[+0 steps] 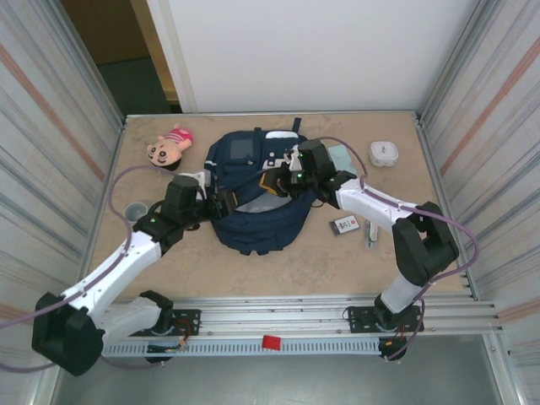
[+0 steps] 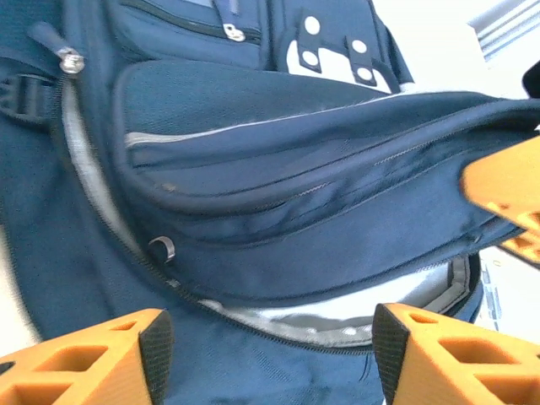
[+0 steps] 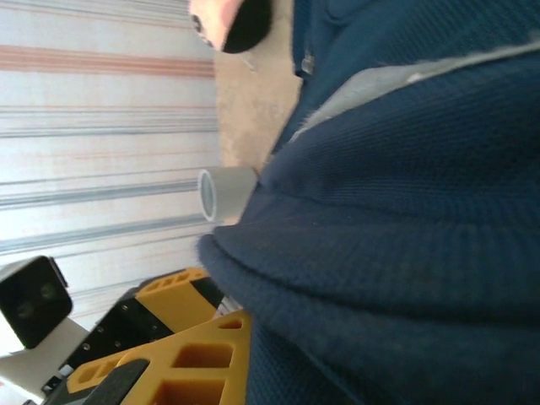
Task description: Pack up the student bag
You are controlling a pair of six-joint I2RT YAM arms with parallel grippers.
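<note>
Mid-counter, toward far edge: backpack [image 1: 253, 228]. At its zip opening: left gripper [image 2: 266, 337], jaws wide apart, empty. On front flap edge: right gripper [image 1: 275, 182], jaws pinched shut on backpack fabric.

student bag [image 1: 253, 211]: navy woven cloth, matt, coarse waffle-like weave close up. Trim piping pale grey, cloth. Lining [image 2: 337, 314]: light grey, smoother, faint sheen. Zip pull [image 2: 69, 61]: bright metal, shiny. White patch [image 2: 337, 63]: smooth, rubbery look. Left tool [image 2: 270, 359] fingers [image 2: 84, 363]: orange plastic, matt, ribbed cut-outs; pads [image 2: 157, 342] black, dull. Arm shells [image 1: 110, 274]: white plastic, glossy. Table [image 1: 295, 261]: beige, mottled stone look, matt. Walls [image 1: 51, 126]: pale striped cloth, matt. Cup [image 3: 224, 194]: grey, smooth, plastic look.
</note>
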